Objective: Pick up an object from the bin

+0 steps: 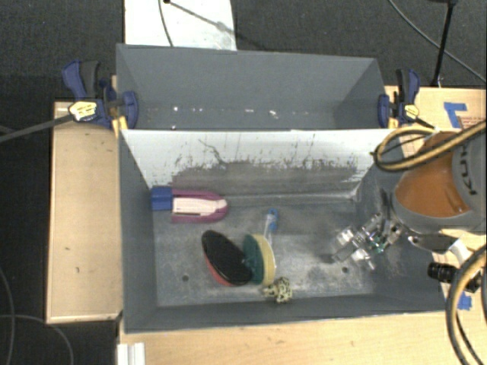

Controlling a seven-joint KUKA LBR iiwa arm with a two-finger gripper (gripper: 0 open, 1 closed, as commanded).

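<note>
Scuffed metal bin (304,223) — glinting pincer (351,248)

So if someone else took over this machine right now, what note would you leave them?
Hand: low at the right of the bin, over bare floor; nothing seen in it.
Things: pink tube at left; black oval and green disc touching, mid-floor; blue-tipped stick just behind them; speckled lump by the front wall.
Done: nothing picked yet.
Left: go to one thing, grasp it, lift it out.
</note>
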